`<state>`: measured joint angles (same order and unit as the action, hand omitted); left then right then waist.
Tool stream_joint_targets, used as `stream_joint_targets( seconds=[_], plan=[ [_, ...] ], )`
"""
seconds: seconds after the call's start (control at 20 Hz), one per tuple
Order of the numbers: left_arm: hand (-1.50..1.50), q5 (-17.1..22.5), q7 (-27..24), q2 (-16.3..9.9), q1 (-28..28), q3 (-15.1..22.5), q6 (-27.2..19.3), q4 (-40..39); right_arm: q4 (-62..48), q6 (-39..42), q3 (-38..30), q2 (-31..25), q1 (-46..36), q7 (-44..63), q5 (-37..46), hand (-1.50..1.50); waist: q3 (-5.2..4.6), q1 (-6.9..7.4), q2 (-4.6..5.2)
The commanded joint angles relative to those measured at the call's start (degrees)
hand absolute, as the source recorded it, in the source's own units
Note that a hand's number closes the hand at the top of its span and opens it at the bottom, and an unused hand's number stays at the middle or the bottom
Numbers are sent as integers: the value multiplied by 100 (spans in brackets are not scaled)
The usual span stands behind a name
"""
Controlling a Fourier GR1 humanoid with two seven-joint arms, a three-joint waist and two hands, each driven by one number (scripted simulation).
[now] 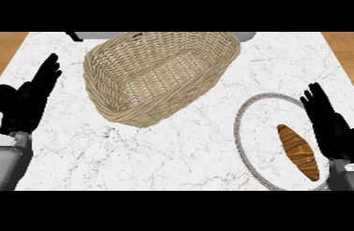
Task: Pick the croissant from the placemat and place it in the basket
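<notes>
A brown croissant (299, 152) lies on a round white placemat (257, 114) with a grey rim at the lower right of the counter. My right hand (330, 125) stands just to the right of the croissant, fingers straight and pointing up, apart from it. A woven wicker basket (110, 106) sits at the upper middle, nothing inside it. At the left edge my left hand (27, 101) rests open, fingers up, well away from the basket.
The white marble counter (173, 155) stretches between basket and placemat. Wooden floor shows at both upper corners. A grey object (90, 36) sits behind the basket at the far edge.
</notes>
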<state>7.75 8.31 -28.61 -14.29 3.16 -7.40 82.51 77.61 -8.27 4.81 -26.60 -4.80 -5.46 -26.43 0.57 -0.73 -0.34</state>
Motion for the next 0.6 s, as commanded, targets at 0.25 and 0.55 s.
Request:
stream_joint_targets(
  seconds=[0.25,0.55],
  plan=[
    [0,-451,-712,-64,-270,298,135,412,1226,2890,1508,-230,-887,-86,-226,150,-57,378,-19],
    [0,-331,-974,135,345,251,168,449,2963,1913,2358,760,510,86,-115,-150,-69,-24,-29]
  ],
)
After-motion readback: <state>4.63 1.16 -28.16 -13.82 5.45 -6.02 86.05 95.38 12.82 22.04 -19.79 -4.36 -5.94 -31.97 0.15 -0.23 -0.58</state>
